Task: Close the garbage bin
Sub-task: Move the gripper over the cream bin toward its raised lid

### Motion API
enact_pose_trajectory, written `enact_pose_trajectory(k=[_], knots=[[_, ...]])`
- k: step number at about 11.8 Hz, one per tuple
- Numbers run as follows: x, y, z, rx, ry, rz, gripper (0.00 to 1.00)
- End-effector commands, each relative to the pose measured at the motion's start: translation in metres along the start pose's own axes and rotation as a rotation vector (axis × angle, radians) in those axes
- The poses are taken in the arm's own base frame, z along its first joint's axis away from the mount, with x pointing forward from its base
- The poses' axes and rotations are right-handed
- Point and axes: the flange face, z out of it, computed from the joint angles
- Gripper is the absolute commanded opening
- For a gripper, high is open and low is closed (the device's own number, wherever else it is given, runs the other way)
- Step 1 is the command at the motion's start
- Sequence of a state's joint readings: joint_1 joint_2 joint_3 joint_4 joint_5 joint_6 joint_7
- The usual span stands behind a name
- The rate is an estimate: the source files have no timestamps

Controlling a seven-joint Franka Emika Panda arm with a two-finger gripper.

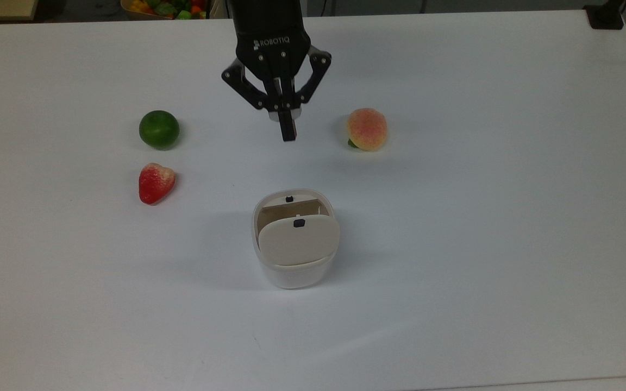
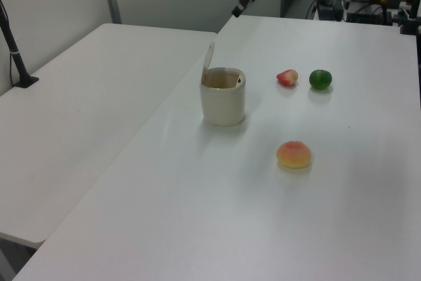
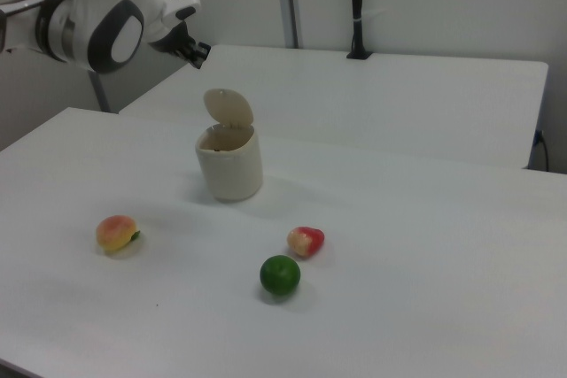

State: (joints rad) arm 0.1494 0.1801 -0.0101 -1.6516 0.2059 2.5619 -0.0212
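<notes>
Bare bench (image 1: 454, 244) lies between pincer (image 1: 288, 133) and bin (image 1: 295, 239); peach (image 1: 367, 128), lime (image 1: 158, 129) and strawberry (image 1: 155, 182) sit aside.
</notes>
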Motion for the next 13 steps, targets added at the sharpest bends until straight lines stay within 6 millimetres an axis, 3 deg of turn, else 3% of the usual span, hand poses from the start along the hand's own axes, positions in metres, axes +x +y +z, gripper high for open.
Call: enact_pose_trajectory(k=[1, 3, 8, 10, 13], knots=[[-0.001, -0.007, 0.033, 0.004, 0.074, 0.031, 0.0], [0.004, -0.003, 0.055, -0.001, 0.116, 0.031, 0.0], [0.014, 0.005, 0.087, -0.013, 0.135, 0.035, 0.0], [0.008, 0.008, 0.105, -0.019, 0.163, 0.034, 0.0], [0.003, 0.008, 0.113, -0.031, 0.15, 0.011, 0.0]])
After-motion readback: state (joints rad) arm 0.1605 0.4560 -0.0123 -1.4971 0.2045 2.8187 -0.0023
